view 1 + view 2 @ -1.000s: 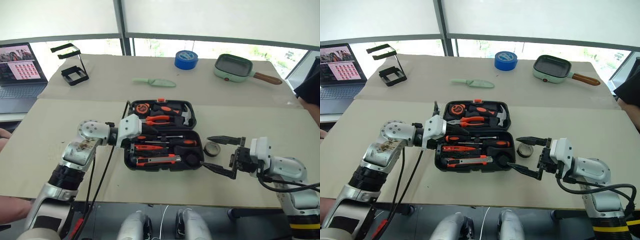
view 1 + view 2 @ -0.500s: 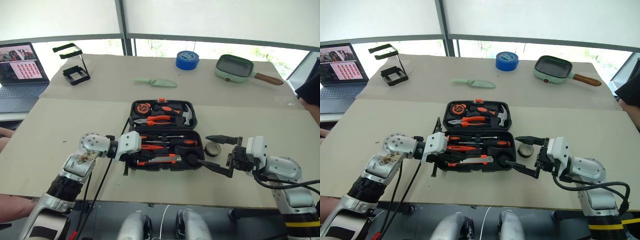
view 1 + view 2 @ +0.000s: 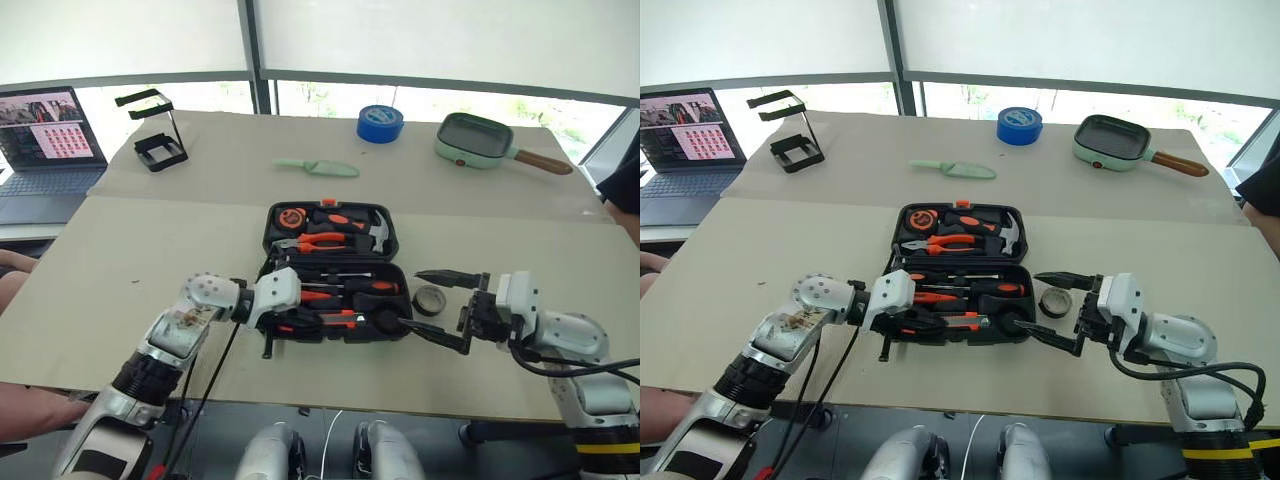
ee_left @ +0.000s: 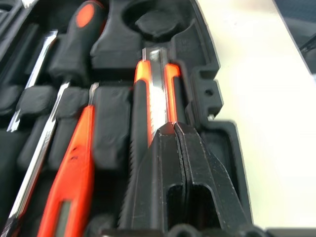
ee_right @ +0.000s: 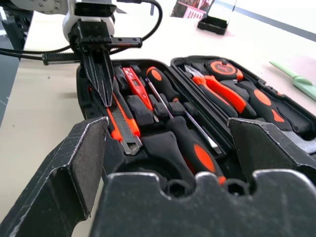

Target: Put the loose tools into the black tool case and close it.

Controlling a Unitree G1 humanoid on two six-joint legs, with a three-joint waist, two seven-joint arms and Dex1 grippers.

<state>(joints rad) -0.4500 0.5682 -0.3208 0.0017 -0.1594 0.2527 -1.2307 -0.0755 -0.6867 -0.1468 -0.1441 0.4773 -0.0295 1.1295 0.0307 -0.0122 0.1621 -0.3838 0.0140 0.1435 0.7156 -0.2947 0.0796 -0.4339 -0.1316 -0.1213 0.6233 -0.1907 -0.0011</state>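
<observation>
The black tool case (image 3: 268,218) lies open in the middle of the table. In its near half lie the orange-and-black utility knife (image 4: 155,84), a slim orange screwdriver (image 4: 69,173) and black-and-orange screwdrivers (image 3: 352,287). My left gripper (image 4: 175,127) is shut, its tip resting on the knife's metal strip with nothing between the fingers. A small dark tape roll (image 3: 428,298) sits on the table just right of the case. My right gripper (image 3: 440,307) stands open and level around that spot, one finger on each side of the roll.
The case's far half holds pliers, a hammer and a tape measure (image 3: 288,216). Farther back are a pale green knife (image 3: 318,167), a blue tape roll (image 3: 380,122), a green pan (image 3: 472,138), a black wire stand (image 3: 158,140) and a laptop (image 3: 45,140).
My left gripper has shut and come down toward me onto the utility knife in the case. The right gripper has stayed put and open.
</observation>
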